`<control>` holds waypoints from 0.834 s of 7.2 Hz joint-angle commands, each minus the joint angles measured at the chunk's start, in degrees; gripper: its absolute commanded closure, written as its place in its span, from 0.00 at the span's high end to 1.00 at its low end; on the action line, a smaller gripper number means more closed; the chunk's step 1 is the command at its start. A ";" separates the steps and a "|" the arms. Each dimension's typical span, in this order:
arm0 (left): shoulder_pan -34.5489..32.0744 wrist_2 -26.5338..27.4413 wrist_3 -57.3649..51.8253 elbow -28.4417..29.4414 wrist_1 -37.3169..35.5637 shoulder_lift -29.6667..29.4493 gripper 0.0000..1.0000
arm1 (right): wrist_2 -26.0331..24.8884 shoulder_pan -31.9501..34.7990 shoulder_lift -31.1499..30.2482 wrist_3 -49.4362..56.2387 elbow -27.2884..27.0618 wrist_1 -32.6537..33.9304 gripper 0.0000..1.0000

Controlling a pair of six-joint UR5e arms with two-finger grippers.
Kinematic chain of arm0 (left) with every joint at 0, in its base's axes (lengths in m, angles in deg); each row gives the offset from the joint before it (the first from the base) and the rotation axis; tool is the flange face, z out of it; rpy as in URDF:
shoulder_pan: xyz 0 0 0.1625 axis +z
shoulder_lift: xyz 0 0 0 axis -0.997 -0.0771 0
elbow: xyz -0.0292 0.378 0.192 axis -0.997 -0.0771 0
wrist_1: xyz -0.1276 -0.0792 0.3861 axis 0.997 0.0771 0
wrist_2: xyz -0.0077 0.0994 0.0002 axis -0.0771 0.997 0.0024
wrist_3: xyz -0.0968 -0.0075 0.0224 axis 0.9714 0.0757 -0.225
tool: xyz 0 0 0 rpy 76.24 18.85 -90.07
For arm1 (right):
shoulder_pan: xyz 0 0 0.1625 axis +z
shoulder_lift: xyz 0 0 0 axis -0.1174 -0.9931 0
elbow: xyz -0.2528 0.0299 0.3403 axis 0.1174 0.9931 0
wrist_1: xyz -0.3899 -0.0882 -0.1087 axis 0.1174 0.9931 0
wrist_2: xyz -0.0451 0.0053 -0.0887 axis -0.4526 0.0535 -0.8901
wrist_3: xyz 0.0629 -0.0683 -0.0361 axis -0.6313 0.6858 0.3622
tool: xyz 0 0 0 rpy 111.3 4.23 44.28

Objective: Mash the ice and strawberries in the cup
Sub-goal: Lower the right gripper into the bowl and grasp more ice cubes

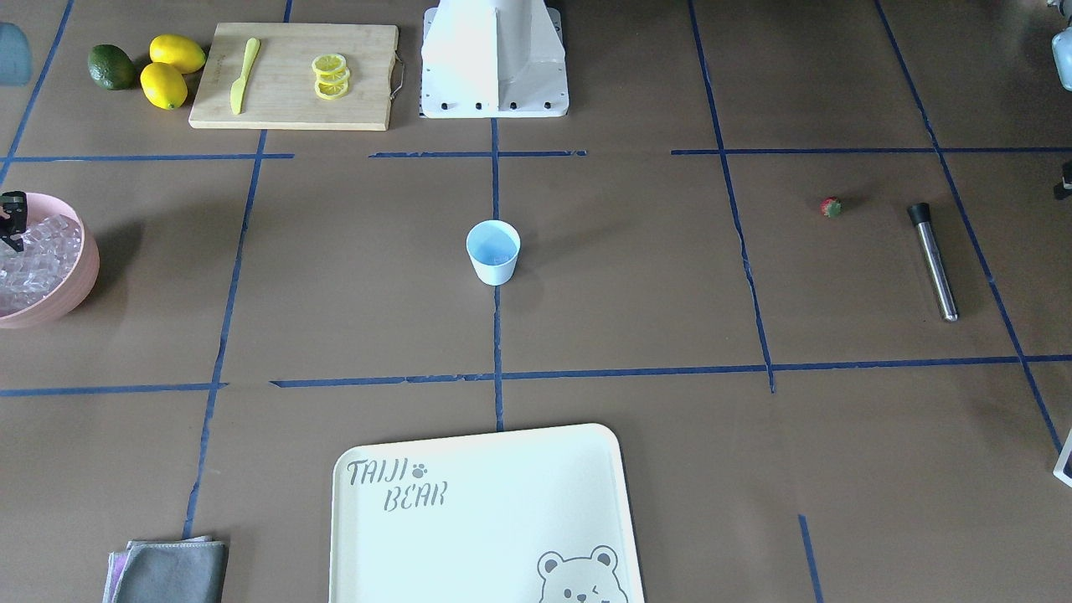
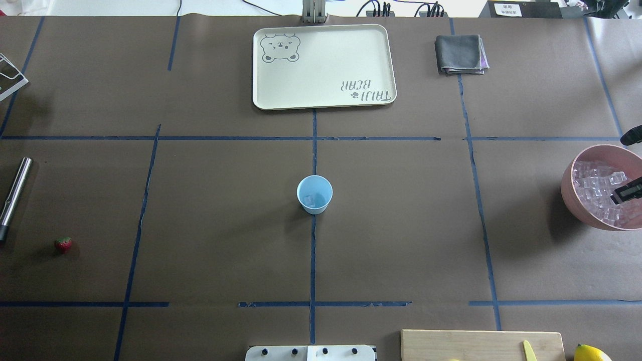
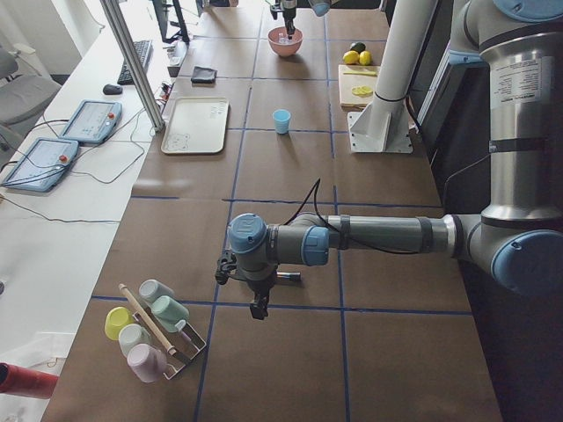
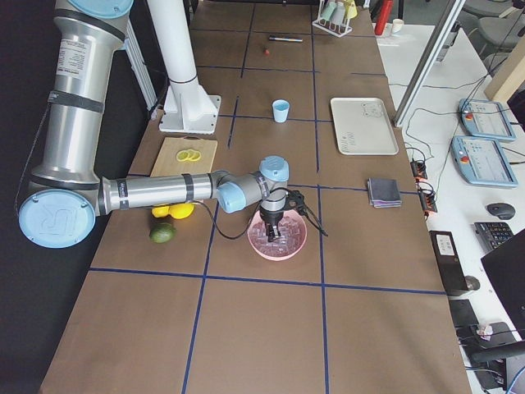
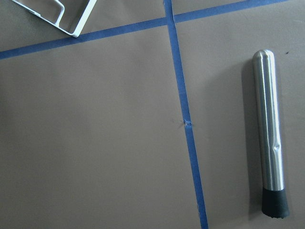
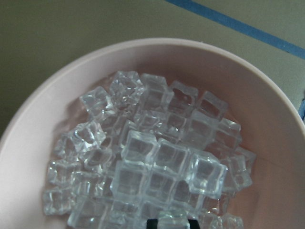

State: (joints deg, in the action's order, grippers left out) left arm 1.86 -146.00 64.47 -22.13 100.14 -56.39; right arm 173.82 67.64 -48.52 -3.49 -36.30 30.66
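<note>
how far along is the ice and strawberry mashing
Early. The cup seems to hold something clear already, maybe a cube. In hand: the right tool is down in the pink bowl of ice. Still to do: the strawberry and metal muddler lie untouched, well apart from the cup, so no mashing yet.

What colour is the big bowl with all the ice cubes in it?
The bowl is pale pink, clearest in the right wrist view.

Upright cup (image 1: 493, 251) centre; strawberry (image 1: 830, 207) well apart; ice (image 6: 152, 162) in bowl (image 6: 267, 109)
</note>
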 commanded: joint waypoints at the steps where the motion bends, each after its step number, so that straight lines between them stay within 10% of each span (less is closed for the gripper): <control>1: 0.05 -2.01 0.07 0.07 0.06 0.28 1.00 | 0.28 0.88 0.21 -0.31 -7.82 7.37 0.02; 6: 0.05 -2.01 -0.02 0.07 0.14 0.28 1.00 | 1.59 -2.17 22.38 -10.43 -13.06 26.97 0.00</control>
State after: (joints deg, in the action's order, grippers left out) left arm 1.87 -147.94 64.52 -22.06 100.28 -56.12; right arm 174.91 67.44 -34.50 -7.98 -49.46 51.22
